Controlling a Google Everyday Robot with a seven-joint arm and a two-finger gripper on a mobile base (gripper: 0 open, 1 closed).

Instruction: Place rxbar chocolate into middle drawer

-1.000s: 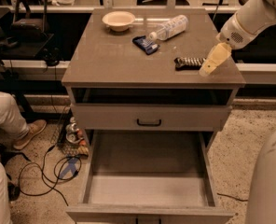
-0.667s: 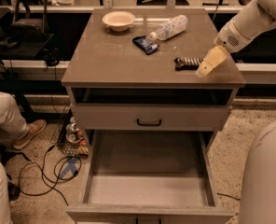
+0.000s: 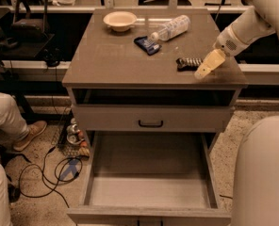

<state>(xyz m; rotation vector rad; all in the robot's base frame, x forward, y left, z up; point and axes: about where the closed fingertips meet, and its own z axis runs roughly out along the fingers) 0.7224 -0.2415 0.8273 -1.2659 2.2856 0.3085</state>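
The rxbar chocolate (image 3: 188, 62), a black bar with pale lettering, lies flat on the cabinet top (image 3: 116, 65) near its right front corner. My gripper (image 3: 206, 66), pale cream, hangs from the white arm coming in from the upper right. It sits just right of the bar, at its right end, low over the top. The middle drawer (image 3: 149, 175) is pulled far out below, showing a bare grey floor and low side walls.
A cream bowl (image 3: 119, 20), a blue packet (image 3: 147, 44) and a plastic bottle (image 3: 172, 28) on its side lie on the far part of the top. A shut drawer with a black loop handle (image 3: 151, 123) sits above the open one. A person's legs (image 3: 7, 121) and cables (image 3: 59, 168) are at left; my white body (image 3: 264, 173) is at lower right.
My gripper has moved a little left and down, closer to the right end of the rxbar chocolate. The bar and the drawer have not moved.
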